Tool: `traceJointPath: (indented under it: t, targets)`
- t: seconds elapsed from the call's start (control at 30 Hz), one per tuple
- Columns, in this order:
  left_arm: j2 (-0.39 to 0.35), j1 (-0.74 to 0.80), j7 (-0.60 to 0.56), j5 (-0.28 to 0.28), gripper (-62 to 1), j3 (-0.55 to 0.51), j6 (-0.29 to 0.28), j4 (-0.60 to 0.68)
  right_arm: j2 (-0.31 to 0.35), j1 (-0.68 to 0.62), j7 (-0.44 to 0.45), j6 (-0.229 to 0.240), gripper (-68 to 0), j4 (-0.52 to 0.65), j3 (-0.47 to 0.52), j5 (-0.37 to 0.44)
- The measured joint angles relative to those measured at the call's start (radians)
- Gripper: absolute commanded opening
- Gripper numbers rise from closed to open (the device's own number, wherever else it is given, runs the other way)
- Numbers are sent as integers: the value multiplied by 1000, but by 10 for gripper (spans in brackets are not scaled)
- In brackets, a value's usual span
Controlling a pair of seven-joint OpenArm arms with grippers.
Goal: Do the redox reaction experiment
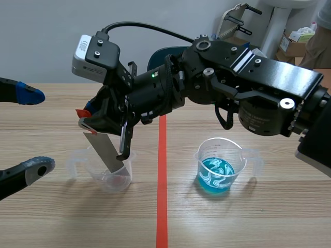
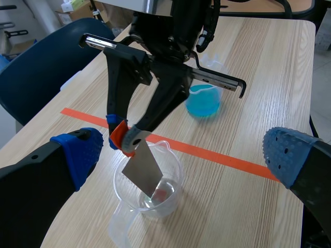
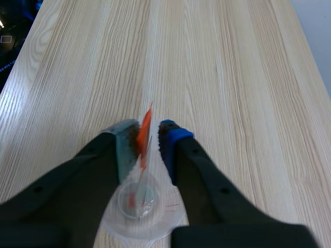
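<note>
My right gripper (image 1: 89,117) reaches across the table's middle line and is just opening around the orange-taped top of a thin metal strip (image 1: 106,152). The strip hangs tilted, its lower end inside a clear plastic beaker (image 1: 113,178) with no coloured liquid in it. From the right wrist view the strip (image 3: 145,130) shows edge-on between the pads of the right gripper (image 3: 148,139), above the clear beaker (image 3: 138,209). A second beaker (image 1: 217,169) with blue liquid stands right of the line. My left gripper (image 2: 181,152) is open, level with the clear beaker (image 2: 173,166) and strip (image 2: 145,171), touching neither.
An orange-red tape line (image 1: 162,196) runs down the middle of the wooden table. The blue-liquid beaker (image 2: 203,101) stands beyond that line as my left gripper sees it. A dark blue chair (image 2: 46,67) stands at the table's far edge, and cardboard boxes (image 1: 295,44) sit behind.
</note>
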Motion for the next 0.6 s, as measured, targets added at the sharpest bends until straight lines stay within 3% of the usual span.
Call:
traceJointPath:
  t: [0.37, 0.6]
  targets:
    - [0, 0, 0, 0, 14, 0, 0, 0, 0, 0, -3, 0, -15, 0, 0, 11]
    - [0, 0, 0, 0, 14, 0, 0, 0, 0, -2, -3, 0, 4, 0, 0, 31]
